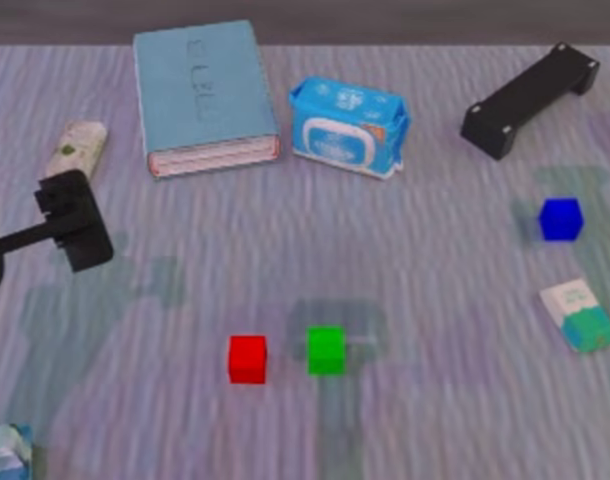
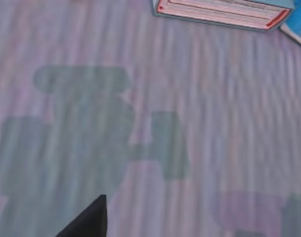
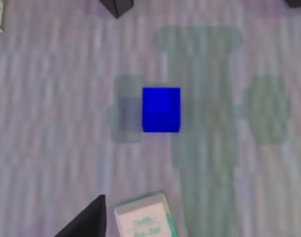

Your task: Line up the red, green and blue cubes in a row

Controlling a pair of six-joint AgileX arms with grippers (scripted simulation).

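Observation:
The red cube [image 1: 247,358] and the green cube [image 1: 326,350] sit side by side near the table's front middle, with a small gap between them. The blue cube [image 1: 561,219] stands alone at the right and fills the middle of the right wrist view [image 3: 161,109]. My left gripper [image 1: 77,222] hovers open at the far left, away from all cubes. My right gripper is outside the top view. Only one dark fingertip [image 3: 94,222] of it shows, short of the blue cube, with the white-and-teal packet beside it. Its shadow falls spread around the cube.
A light blue book [image 1: 205,95] and a wipes pack [image 1: 348,125] lie at the back. A black bar [image 1: 530,100] lies at the back right. A white-and-teal packet [image 1: 580,315] lies just in front of the blue cube. A beige packet [image 1: 77,148] lies at the left.

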